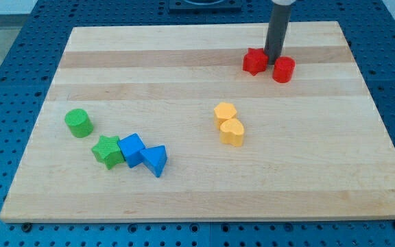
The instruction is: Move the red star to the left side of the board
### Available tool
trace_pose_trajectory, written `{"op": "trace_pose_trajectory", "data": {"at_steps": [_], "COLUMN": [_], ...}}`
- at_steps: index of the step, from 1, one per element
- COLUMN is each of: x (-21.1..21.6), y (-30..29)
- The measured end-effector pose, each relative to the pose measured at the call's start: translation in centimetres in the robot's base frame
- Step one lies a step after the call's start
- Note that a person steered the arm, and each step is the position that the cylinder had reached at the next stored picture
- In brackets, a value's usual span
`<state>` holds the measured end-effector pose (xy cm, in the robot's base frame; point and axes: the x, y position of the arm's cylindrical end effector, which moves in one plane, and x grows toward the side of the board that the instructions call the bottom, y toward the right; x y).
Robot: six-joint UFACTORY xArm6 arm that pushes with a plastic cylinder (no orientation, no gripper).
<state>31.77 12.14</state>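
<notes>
The red star [254, 62] lies near the view's top right of the wooden board [197, 199]. A red cylinder [283, 70] stands just to its right. My tip [273, 56] is down between the two red blocks, right beside the star's right edge and at the cylinder's upper left. The dark rod rises from there to the view's top.
A yellow hexagon [225, 112] and a yellow heart [232, 132] touch near the middle. At the lower left are a green cylinder [79, 123], a green star [107, 150], a blue cube [132, 149] and a blue triangle [156, 160].
</notes>
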Motion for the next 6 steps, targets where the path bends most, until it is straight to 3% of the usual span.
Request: {"op": "trace_pose_trajectory", "data": {"at_steps": [6], "x": [3.4], "y": [-11.8]}}
